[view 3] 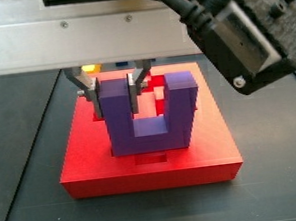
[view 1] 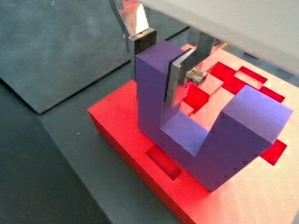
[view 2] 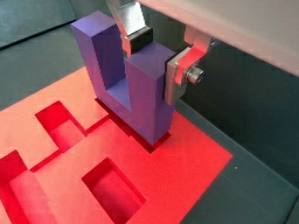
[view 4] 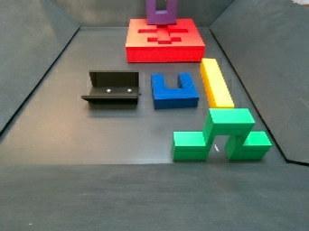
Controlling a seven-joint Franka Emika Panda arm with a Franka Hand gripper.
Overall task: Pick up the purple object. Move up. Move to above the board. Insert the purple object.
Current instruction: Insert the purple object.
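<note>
Fingers (view 1: 184,77) of the gripper (view 1: 158,61) pinch one prong of the purple object (view 1: 211,131), standing upright on the board (view 1: 128,127) in a wrist view. Both side views show it at a slot (view 3: 150,160), base bar down. Nearby lie the fixture (view 4: 111,88), blue block (view 4: 175,90), yellow bar (view 4: 216,81) and green block (view 4: 223,135).

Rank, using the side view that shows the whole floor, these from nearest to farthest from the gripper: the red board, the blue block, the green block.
The gripper holds the purple object at the far end.
1. Red board: directly under the purple object.
2. Blue block: mid-floor, beside the yellow bar.
3. Green block: closest to the camera.
</note>
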